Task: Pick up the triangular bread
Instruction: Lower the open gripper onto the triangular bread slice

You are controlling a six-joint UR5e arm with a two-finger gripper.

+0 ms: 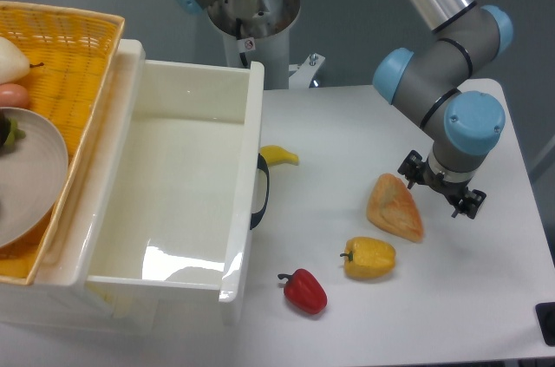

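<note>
The white table [503, 298] carries a white bin [173, 289] at left, a banana piece [279, 156] beside it, bread [395, 207] right of centre, and a yellow pepper [370, 258] and red pepper [304, 291] nearer.

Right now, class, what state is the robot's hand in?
Hand: beside the triangular bread, holding nothing visible; whether open or closed cannot be told from this view.

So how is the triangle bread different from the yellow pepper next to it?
The triangular bread is a flat wedge with rounded corners; the yellow pepper is blocky and lumpy. The bread is orange-tan with a paler middle, while the pepper is plain bright yellow with a small stem. The bread looks a bit bigger than the pepper. Both lie on the white table, close together but apart.
</note>
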